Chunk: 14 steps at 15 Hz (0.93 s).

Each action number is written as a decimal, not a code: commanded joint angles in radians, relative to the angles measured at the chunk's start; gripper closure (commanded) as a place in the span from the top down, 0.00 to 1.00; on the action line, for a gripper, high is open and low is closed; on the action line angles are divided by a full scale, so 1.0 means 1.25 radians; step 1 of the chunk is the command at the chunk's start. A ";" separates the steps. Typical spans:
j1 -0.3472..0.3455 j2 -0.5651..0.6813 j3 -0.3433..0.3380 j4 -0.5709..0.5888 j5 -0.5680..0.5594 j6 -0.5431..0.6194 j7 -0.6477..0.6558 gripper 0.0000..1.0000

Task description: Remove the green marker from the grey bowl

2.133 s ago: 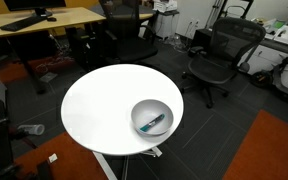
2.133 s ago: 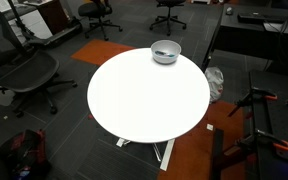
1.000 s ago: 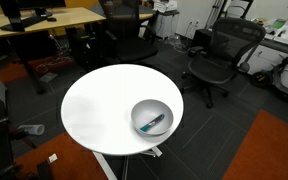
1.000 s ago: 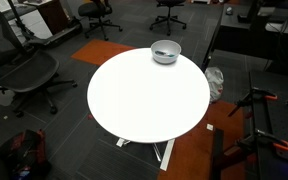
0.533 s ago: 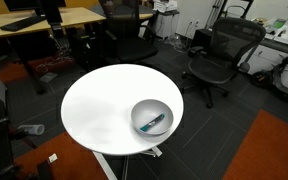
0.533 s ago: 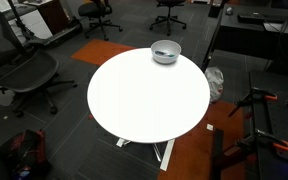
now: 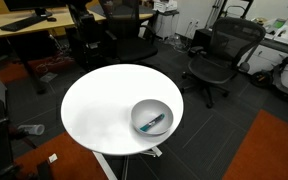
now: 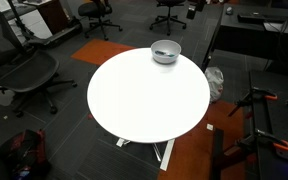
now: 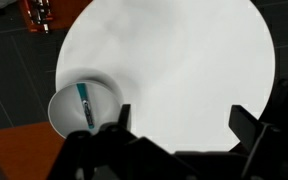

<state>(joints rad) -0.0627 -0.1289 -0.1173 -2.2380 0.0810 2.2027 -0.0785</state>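
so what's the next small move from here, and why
Probably move the gripper sideways until it is over the grey bowl, then start lowering. In the wrist view the green marker lies inside the bowl, off to one side of the open jaws, and the gripper is high above the white table.

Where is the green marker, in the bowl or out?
In. The wrist view shows the marker lying inside the bowl, within its rim.
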 commanded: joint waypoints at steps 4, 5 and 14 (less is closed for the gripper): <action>-0.039 0.127 -0.035 0.074 0.030 0.080 -0.126 1.00; -0.046 0.149 -0.038 0.085 0.036 0.089 -0.146 1.00; -0.108 0.352 -0.021 0.204 0.079 0.174 -0.212 1.00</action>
<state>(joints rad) -0.1667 0.2278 -0.1653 -2.0532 0.1732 2.3915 -0.3311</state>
